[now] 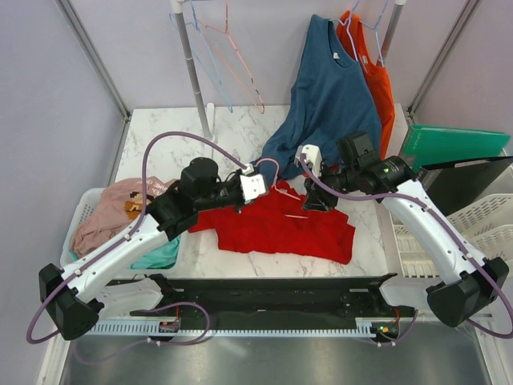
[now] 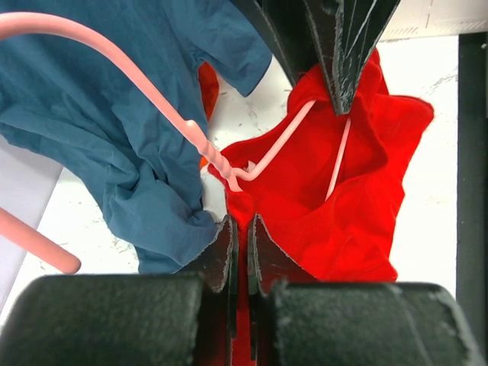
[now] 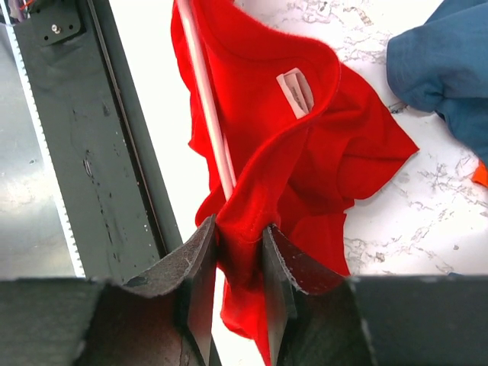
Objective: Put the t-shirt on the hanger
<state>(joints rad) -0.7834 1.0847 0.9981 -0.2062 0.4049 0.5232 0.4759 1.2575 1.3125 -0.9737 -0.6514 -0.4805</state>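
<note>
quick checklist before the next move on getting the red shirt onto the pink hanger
1. Left gripper shut on the t-shirt: ok.
2. Hanger wire runs into the t-shirt: ok.
3. Right gripper firm on the cloth: cannot tell; jaws apart with cloth between them.
4. Hanger hook free of the blue shirt: cannot tell; they overlap in the left wrist view.
5. T-shirt fully on the hanger: not ok; mostly bunched on the table.

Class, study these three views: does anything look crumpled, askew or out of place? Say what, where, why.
The t-shirt lies bunched on the table, not flat. The hanger pokes crookedly from its collar, arms lost in folds. Behind, the dark blue shirt slumps onto the table.
</note>
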